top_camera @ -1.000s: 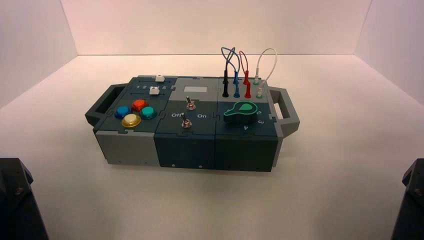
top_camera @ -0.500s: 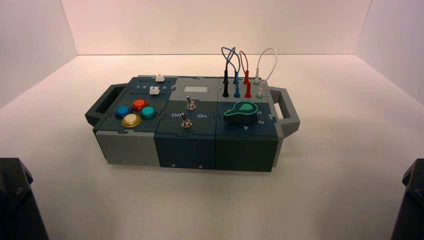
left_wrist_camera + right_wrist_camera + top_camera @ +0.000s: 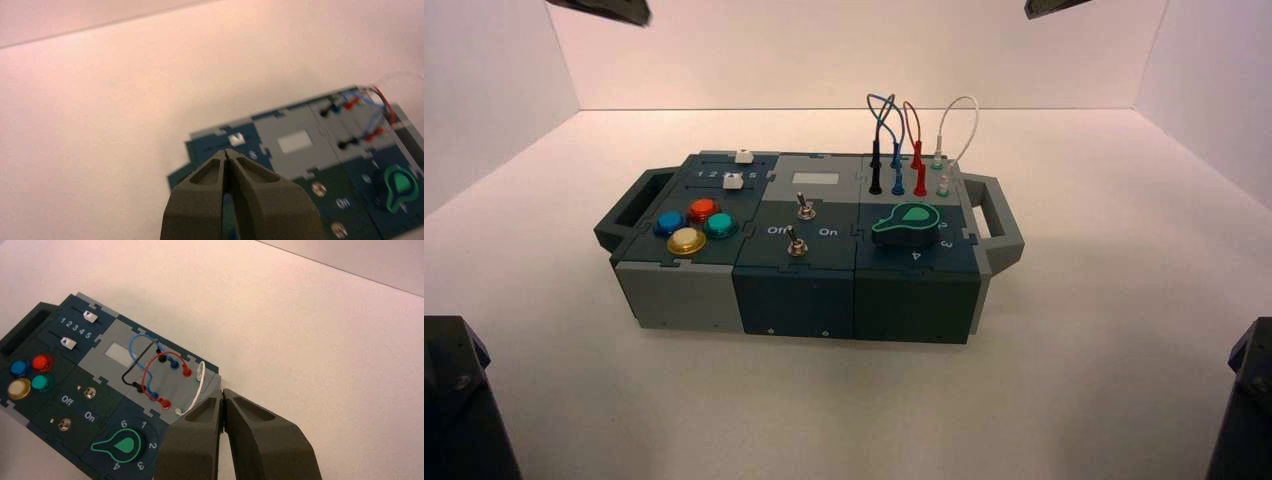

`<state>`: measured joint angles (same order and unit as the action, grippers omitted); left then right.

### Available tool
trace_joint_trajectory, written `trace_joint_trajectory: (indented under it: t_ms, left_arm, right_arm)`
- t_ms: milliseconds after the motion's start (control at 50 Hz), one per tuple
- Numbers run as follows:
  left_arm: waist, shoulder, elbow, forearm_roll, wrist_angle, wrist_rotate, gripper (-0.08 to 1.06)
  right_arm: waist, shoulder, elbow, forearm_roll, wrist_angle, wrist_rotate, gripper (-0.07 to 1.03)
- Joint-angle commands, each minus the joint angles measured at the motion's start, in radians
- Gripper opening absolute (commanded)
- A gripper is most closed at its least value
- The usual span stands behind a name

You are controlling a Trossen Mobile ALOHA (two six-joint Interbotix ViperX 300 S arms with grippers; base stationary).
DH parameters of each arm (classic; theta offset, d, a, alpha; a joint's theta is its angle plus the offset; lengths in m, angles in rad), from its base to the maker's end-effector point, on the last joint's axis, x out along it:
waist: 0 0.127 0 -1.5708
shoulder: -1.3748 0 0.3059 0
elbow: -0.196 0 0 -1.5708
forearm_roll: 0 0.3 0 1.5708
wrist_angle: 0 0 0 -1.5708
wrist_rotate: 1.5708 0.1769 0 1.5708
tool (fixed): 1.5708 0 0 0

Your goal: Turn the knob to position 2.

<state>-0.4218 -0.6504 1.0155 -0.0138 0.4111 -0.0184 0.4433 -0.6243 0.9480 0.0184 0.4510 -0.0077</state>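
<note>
The task looks to be at its opening step: neither arm has reached the box (image 3: 804, 300), and the knob (image 3: 906, 224) is untouched at centre-right of the high view, on the dark teal panel at the box's right end, below the wire jacks. Both grippers hang well above the box. The left gripper (image 3: 227, 152), at lower centre of its wrist view, is clenched on nothing, its olive-grey fingers meeting at the tips; the right gripper (image 3: 223, 392), at lower centre of its view, is likewise closed and empty. In the right wrist view the knob (image 3: 121, 446) sits at lower left, a dark round body capped by a glossy green teardrop whose tip points toward the frame's left edge, between the printed 6 and 4. The digit 2 (image 3: 153, 445) lies just beside the knob's rim, on the side opposite the tip. Judging from this, the next move calls for the right arm, the nearer one, to descend, part its fingers, straddle the teardrop and twist about half a turn. The cap's smooth plastic may slip.
</note>
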Motion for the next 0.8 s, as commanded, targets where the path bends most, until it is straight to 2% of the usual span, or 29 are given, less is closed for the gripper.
trace_joint_trajectory:
  t_ms: [20,240,380,480,540,600,640,800]
  left_arm:
    - [-0.041,0.014,-0.044,-0.008,0.032,-0.008,-0.03]
    - [-0.147,0.051,-0.077,-0.025,0.164,-0.014,-0.03]
    - [-0.219,0.084,-0.1,-0.037,0.218,-0.049,-0.03]
    - [-0.268,0.107,-0.11,-0.037,0.233,-0.078,-0.03]
    - [-0.273,0.112,-0.112,-0.037,0.235,-0.081,-0.03]
    - [-0.325,0.138,-0.126,-0.037,0.242,-0.103,-0.03]
    - [-0.336,0.144,-0.127,-0.037,0.244,-0.11,-0.03]
    - [-0.38,0.173,-0.13,-0.037,0.244,-0.137,-0.03]
  right_arm:
    - [0.002,-0.006,-0.037,0.003,0.014,0.002,-0.02]
    - [0.002,-0.011,-0.034,0.003,0.067,-0.002,-0.02]
    - [0.002,-0.012,-0.029,0.003,0.118,-0.002,-0.02]
    - [0.006,-0.015,-0.021,0.011,0.153,-0.002,-0.02]
    - [0.008,-0.015,-0.02,0.015,0.158,-0.002,-0.02]
    - [0.021,-0.015,-0.012,0.029,0.199,-0.003,-0.02]
    - [0.028,-0.015,-0.009,0.032,0.215,-0.003,-0.02]
    - [0.095,-0.057,0.026,0.037,0.252,-0.003,-0.02]
